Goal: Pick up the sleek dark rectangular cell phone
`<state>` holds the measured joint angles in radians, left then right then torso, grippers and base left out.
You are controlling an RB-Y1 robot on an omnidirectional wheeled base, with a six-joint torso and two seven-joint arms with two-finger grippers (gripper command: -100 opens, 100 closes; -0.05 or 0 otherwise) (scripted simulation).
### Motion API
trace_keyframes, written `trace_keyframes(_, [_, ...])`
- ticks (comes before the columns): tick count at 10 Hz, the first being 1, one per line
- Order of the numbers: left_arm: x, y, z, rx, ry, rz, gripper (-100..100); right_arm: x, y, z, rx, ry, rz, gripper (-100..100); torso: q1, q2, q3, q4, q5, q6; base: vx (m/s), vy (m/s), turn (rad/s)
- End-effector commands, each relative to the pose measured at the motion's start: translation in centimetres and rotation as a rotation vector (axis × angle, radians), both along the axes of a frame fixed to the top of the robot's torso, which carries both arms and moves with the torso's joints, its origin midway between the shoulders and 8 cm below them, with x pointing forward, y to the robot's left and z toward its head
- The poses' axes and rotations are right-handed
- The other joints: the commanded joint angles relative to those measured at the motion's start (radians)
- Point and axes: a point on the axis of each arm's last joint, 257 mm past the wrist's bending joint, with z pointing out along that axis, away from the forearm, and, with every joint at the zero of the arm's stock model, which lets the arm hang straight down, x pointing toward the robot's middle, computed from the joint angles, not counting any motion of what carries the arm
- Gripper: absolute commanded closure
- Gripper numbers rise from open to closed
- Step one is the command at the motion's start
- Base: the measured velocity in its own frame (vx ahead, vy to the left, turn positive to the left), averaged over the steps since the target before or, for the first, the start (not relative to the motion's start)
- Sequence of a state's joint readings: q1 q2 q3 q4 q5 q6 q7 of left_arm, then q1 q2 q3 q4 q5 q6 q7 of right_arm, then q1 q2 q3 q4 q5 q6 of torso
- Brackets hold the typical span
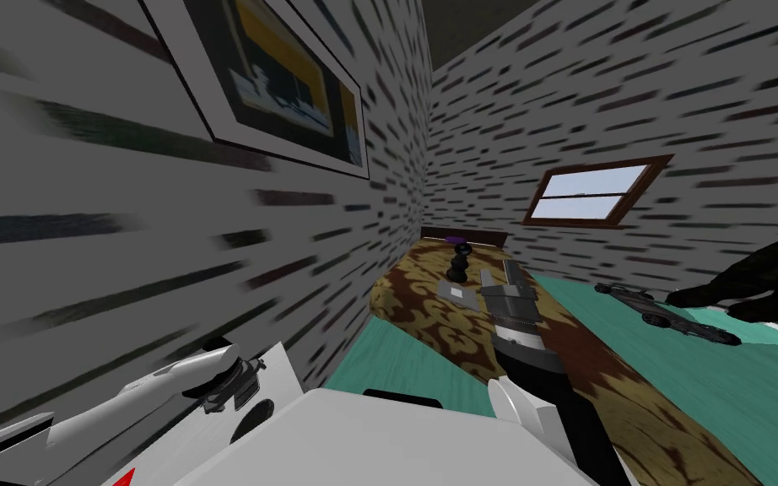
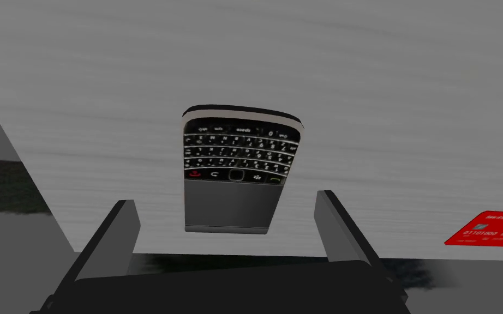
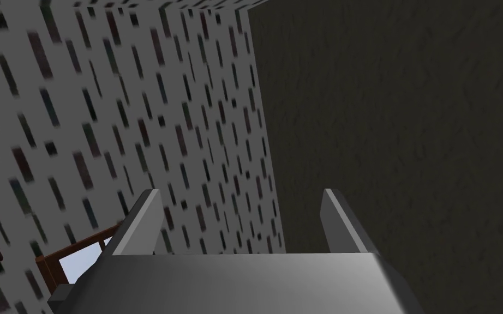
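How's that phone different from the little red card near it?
The phone is black and grey with a keypad; the card is red with white print. The phone has a thick edge; the card looks paper-thin. Both lie flat on the grey surface.

- Cell phone (image 2: 239, 169): a dark rectangular handset with rounded corners and a pale rim, seen through my left wrist camera.
- Face: turned up, with a plain grey screen on one half and rows of small white-lettered keys on the other.
- Pose: lying flat on a light grey surface, screen end nearer my left jaws.
- Position: ahead of the spread jaws, in line with the gap between them, touching neither.
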<state>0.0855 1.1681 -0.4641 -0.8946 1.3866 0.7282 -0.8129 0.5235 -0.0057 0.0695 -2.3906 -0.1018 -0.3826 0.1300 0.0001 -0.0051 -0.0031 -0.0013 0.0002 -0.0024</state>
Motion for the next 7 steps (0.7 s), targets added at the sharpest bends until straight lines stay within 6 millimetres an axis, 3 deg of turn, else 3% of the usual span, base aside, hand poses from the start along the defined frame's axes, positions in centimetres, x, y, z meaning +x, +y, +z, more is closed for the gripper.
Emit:
trace_keyframes(1, [0.0,0.0,0.0,0.000,0.000,0.000,0,0.0,0.0,0.0,0.000,0.000,0.000,0,0.000,0.000,0.000,0.000,0.000,0.000,0.008,0.001,-0.001])
trace_keyframes(2, [0.3,-0.4,-0.5,-0.001,-0.002,-0.042,-100,0.0,0.0,0.0,0.000,0.000,0.000,0,0.000,0.002,0.001,0.001,0.000,0.000,0.101,0.010,0.320])
trace_keyframes(7, [0.9,-1.1,-1.4,-0.001,-0.004,-0.124,-100,0.0,0.0,0.0,0.000,0.000,0.000,0,-0.001,-0.003,-0.002,-0.001,0.000,-0.001,0.113,-0.011,0.174])
